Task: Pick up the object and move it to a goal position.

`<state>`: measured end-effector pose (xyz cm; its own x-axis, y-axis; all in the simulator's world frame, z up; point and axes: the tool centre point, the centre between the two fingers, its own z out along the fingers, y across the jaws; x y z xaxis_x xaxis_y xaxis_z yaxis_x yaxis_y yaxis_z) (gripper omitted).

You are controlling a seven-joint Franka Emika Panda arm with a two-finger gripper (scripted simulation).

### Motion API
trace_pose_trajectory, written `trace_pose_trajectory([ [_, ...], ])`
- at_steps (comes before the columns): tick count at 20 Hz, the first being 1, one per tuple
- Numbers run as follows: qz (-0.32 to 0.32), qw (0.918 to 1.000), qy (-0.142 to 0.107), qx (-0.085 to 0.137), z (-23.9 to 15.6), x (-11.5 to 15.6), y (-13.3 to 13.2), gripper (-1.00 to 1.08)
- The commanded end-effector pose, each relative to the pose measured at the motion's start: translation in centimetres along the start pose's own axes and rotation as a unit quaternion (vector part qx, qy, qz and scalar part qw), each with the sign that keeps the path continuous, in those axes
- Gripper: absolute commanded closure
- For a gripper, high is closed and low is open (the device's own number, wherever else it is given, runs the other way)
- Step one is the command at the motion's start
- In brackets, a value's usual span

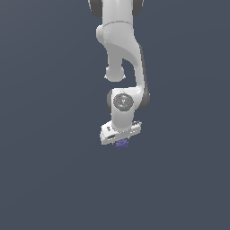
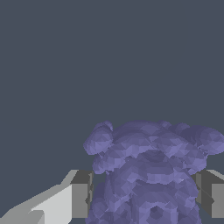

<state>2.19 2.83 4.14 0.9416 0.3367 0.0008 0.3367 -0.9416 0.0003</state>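
The object (image 1: 121,143) is a small purple-blue bumpy clump showing just under the white hand of the arm. In the wrist view the object (image 2: 151,175) fills the space between the two fingers, its lumpy top spreading wider than its base. My gripper (image 1: 120,141) points down and is shut on the object; one finger pad (image 2: 81,194) presses one flank and the other finger pad (image 2: 210,194) sits against the opposite flank. The fingertips themselves are hidden behind the hand in the exterior view.
The white arm (image 1: 121,54) comes down from the top of the exterior view. A plain dark grey surface (image 1: 45,179) surrounds it on every side, with no other objects or markers in view.
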Motion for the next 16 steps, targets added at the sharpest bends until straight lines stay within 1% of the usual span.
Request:
trace_pose_trajectory([
  [1,0.000,1.0000,0.000,0.000,0.1,0.0,0.0,1.08],
  [9,0.000,1.0000,0.000,0.000,-0.5,-0.1,-0.3,1.08],
  [16,0.000,1.0000,0.000,0.000,-3.3,-0.7,-1.4,1.08],
])
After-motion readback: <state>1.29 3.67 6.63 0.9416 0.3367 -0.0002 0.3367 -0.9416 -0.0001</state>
